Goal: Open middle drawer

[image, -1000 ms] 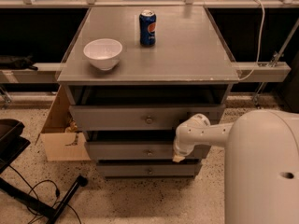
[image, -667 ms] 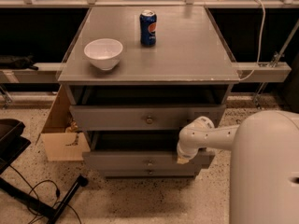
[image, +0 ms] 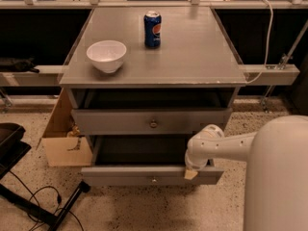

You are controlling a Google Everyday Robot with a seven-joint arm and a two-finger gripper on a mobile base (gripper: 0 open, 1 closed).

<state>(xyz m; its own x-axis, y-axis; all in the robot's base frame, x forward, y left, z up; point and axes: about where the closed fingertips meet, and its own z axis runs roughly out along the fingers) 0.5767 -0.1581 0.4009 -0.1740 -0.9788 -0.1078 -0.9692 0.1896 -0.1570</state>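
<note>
Most of the pull looks done, so the step in hand is judged to be finishing the draw cleanly. The gripper (image: 191, 170) sits at the top edge of the middle drawer (image: 120, 176), well right of its centre. The jaws appear closed on the front panel, with one tan pad (image: 190, 174) showing on the outer face.

Because the hold is off-centre, the pull should run straight out, square to the cabinet. A sideways drift could skew the drawer on its runners and jam it. A slow, level draw suits it, with no lift or push down on the panel. It should stop before the drawer reaches the end of its travel. The white arm (image: 231, 146) reaches in from the right and has room to back away.

The middle drawer is grey wood with a long, flat front and a small round metal knob (image: 154, 180) at its centre. It stands out from the cabinet, its dark inside showing behind the front. It sits below the top drawer (image: 115, 121), which also stands a little forward. On the surface (image: 192, 47) above stand a white bowl (image: 106, 55) and a Pepsi can (image: 152, 29), clear of the work.
</note>
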